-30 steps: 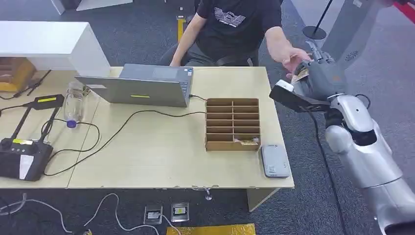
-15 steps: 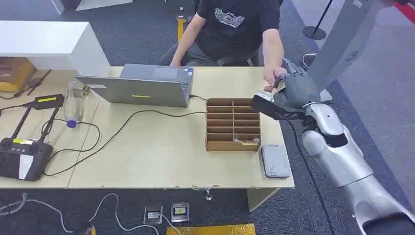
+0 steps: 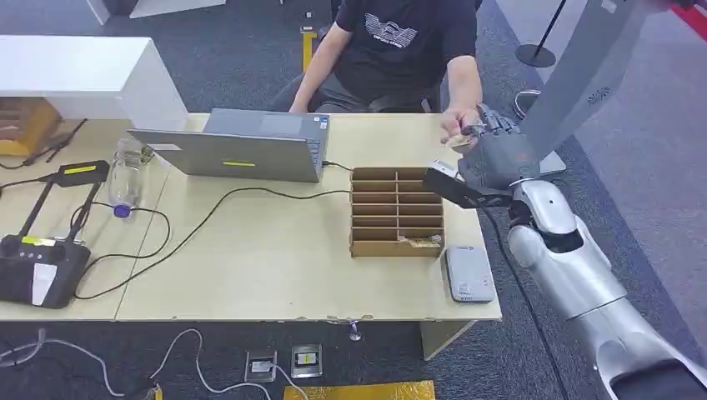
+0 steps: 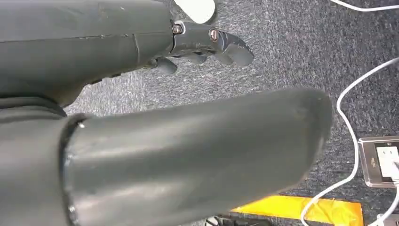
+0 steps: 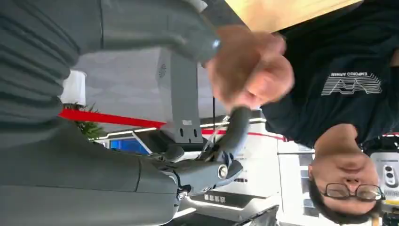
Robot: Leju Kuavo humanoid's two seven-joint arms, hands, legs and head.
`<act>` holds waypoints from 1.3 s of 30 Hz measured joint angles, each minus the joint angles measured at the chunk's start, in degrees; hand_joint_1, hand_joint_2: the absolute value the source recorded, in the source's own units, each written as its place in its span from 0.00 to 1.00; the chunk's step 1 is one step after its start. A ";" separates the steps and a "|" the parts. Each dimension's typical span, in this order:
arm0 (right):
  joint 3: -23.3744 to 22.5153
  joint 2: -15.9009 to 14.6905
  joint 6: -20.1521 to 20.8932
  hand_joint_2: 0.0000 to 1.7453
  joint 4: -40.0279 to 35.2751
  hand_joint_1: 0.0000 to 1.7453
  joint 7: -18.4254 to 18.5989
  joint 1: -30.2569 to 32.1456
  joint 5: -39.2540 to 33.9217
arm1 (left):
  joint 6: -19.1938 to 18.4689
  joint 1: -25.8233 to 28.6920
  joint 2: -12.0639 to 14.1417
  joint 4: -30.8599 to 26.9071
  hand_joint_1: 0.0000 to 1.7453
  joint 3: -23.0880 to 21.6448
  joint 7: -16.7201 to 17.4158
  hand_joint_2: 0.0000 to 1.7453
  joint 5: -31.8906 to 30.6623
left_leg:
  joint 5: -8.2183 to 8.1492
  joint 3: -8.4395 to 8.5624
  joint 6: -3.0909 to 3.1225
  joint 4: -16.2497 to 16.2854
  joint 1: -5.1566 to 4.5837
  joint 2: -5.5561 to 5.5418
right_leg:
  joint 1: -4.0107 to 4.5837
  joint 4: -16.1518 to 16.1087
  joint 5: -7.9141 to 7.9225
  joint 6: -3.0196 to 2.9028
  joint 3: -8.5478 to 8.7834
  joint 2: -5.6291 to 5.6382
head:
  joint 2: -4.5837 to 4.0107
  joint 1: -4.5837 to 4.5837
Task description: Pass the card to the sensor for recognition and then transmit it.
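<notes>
Above the table's far right corner, right robot hand (image 3: 493, 154) raised beside a person's hand (image 3: 457, 131).

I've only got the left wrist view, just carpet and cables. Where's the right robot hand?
Observer: The right robot hand hovers by the table's far right corner, beside a person's hand.
Operator: Is the card there?
Observer: A small tan card shows between them; I cannot tell who holds it.
Operator: And the sensor?
Observer: The grey sensor lies at the table's near right edge, next to a wooden organizer.
</notes>
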 joint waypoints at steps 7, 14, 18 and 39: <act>-0.09 0.50 -4.72 0.00 1.20 0.00 -1.46 0.00 -1.02 | 0.00 0.25 0.02 0.00 0.00 0.00 0.00 0.00 -0.02 | 0.00 0.01 0.00 0.00 0.00 0.00 | 0.00 0.00 0.00 0.00 -0.01 0.00 | 0.00 0.00; -1.38 -1.23 -3.32 0.00 -0.73 0.00 -0.96 3.04 -6.17 | -0.20 0.94 0.11 0.00 0.00 0.00 -0.20 0.00 0.18 | -0.01 0.03 0.00 0.02 -0.01 0.01 | 0.00 -0.02 0.00 0.00 -0.02 0.01 | 0.00 0.00; -2.53 -3.89 2.00 0.00 -5.63 0.00 4.17 6.30 -10.57 | -0.26 1.59 0.35 0.00 0.00 0.00 -0.22 0.00 0.57 | -0.03 0.06 0.00 0.02 -0.01 0.08 | -0.01 -0.05 0.00 0.00 -0.02 0.09 | 0.00 -0.02; -0.75 -15.41 -0.85 1.00 -31.83 0.00 13.62 24.65 -11.20 | 0.61 3.35 0.59 0.00 0.00 0.17 -1.01 0.00 2.80 | -0.06 0.05 -0.02 0.00 0.00 0.10 | 0.00 -0.05 0.00 0.00 0.00 0.10 | 0.00 0.00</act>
